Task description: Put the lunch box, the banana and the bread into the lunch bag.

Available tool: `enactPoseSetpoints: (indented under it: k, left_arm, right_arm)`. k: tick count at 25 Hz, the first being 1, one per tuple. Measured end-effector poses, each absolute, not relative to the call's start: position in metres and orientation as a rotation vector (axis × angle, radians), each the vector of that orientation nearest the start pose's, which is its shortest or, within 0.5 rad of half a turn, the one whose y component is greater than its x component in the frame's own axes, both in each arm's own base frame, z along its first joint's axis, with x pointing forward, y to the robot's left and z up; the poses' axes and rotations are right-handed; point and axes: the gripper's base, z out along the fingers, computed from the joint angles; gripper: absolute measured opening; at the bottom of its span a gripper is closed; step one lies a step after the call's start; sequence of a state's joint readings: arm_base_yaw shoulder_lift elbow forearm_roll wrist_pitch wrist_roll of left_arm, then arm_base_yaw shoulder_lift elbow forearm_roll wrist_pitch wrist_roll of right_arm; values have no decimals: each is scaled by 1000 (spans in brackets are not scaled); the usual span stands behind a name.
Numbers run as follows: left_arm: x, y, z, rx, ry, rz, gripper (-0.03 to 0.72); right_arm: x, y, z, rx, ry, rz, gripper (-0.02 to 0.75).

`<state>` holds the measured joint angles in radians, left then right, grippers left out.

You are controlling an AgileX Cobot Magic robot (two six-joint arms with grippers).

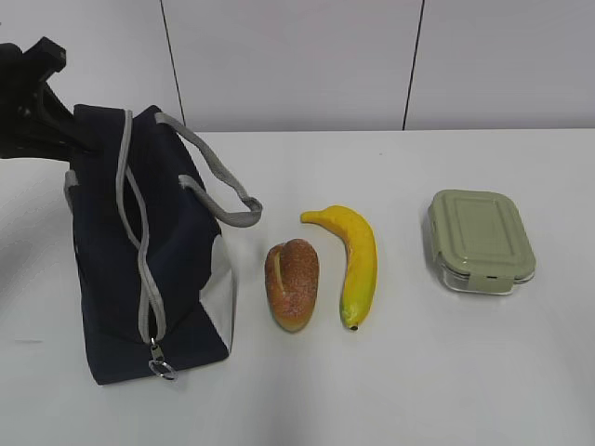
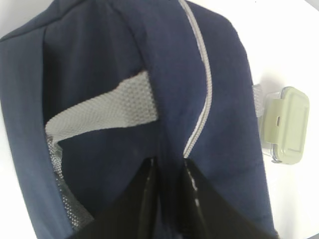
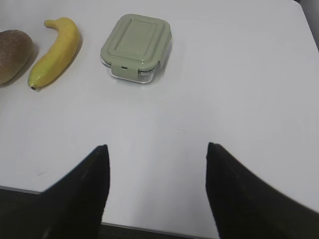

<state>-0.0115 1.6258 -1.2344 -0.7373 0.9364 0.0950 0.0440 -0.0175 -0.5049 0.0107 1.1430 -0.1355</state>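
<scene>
The navy lunch bag (image 1: 112, 242) stands at the left, its grey zipper trim running along the top to a metal ring pull (image 1: 163, 369) at the near end. My left gripper (image 2: 168, 162) is shut on a fold of the bag's fabric (image 2: 99, 59) at its far end; in the exterior view its black fingers show at the bag's far left corner. The bread (image 1: 292, 283), the banana (image 1: 356, 260) and the green-lidded lunch box (image 1: 481, 240) lie in a row right of the bag. My right gripper (image 3: 157, 149) is open and empty over the table's near edge, short of the lunch box (image 3: 135, 42).
The bag's grey strap handles (image 1: 223, 200) droop toward the bread. The right wrist view also shows the banana (image 3: 55, 50) and the bread (image 3: 12, 52) at the left. White table (image 1: 418, 372) with a wall behind it.
</scene>
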Motion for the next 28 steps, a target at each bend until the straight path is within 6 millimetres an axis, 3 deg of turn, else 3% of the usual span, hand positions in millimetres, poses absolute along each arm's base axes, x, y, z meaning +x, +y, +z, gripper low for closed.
enactPoseSetpoints:
  k: [7, 15, 20, 28]
  left_arm:
    - [336, -54, 286, -226, 2643, -896, 0]
    - [342, -57, 318, -98, 2590, -908, -10]
    - [346, -58, 312, -102, 2609, -928, -10]
    - [352, -68, 310, -113, 2552, -1128, -10]
  right_arm:
    - [-12, 0, 272, -190, 2096, -42, 476]
    - [-12, 0, 272, -190, 2096, -42, 476]
    - [-12, 0, 272, -190, 2096, -42, 476]
    - [-12, 0, 272, -190, 2096, -42, 476]
